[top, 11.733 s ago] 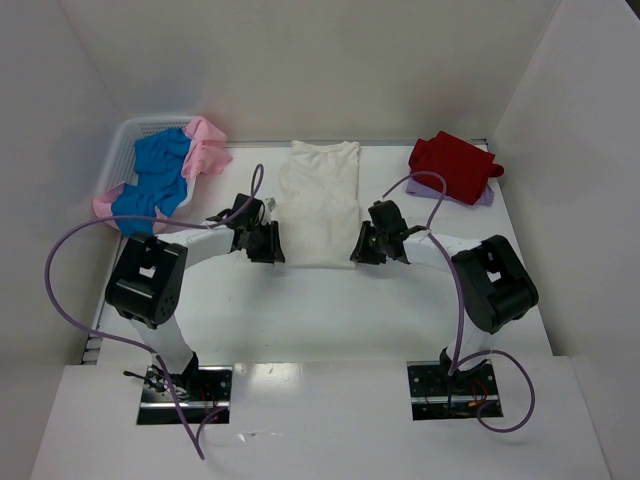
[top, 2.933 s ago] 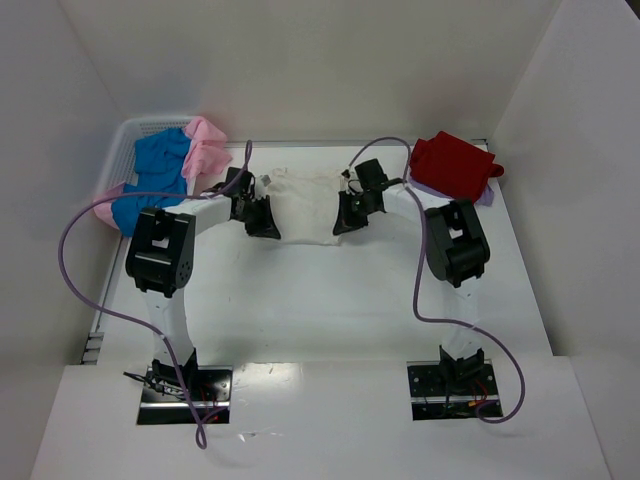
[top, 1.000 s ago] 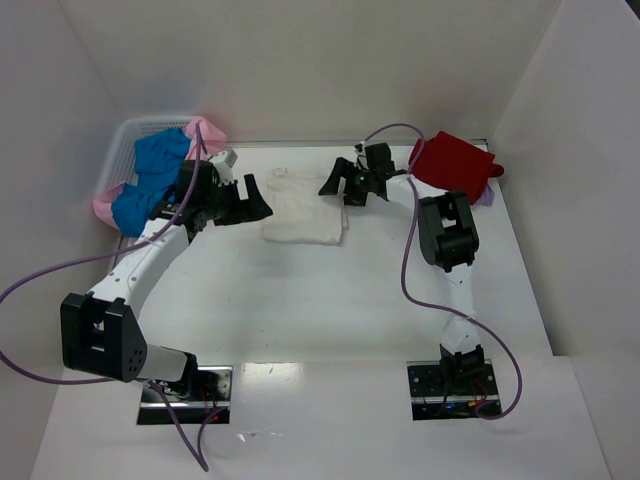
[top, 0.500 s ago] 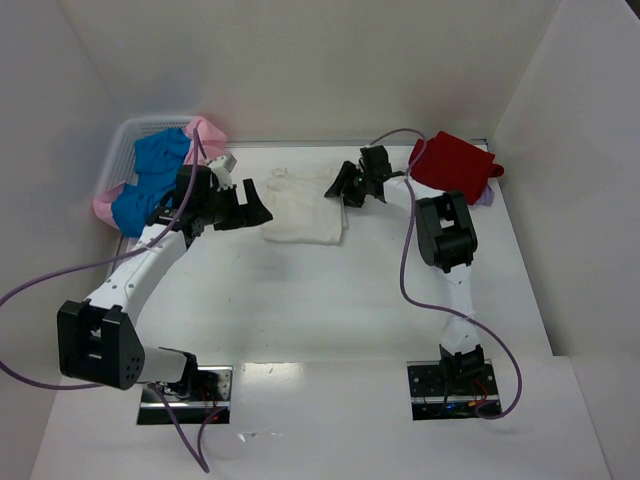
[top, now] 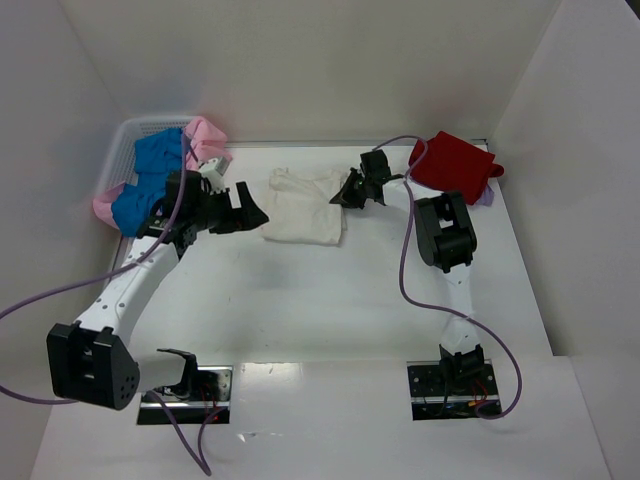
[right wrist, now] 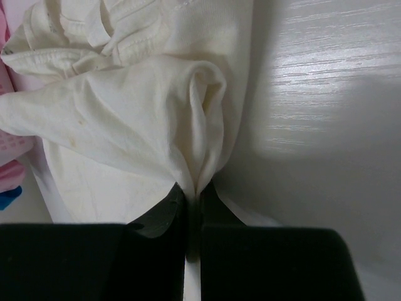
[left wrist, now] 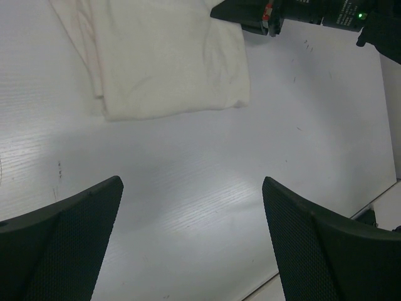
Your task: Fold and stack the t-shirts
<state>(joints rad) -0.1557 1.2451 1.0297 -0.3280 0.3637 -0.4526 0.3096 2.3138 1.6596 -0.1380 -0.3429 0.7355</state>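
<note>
Overhead, the cream shirt point(top: 303, 205) lies folded small at the far middle of the table point(top: 330, 300). The right gripper point(top: 347, 196) is at its right edge and the left gripper point(top: 250, 203) is just beside its left edge. The red shirt point(top: 453, 163) rests on a lavender one point(top: 484, 197) at far right, probably the stack.

Left wrist: the jaws are spread wide over bare table, the cream shirt point(left wrist: 163, 56) ahead of them and untouched. I would have this gripper take the near-left edge, so the fold travels flat.

Right wrist: the jaws are clamped on a bunched ridge of cream shirt point(right wrist: 125, 119). They may not hold every layer, so lift low and slowly.

No brand, label or writing is readable.
</note>
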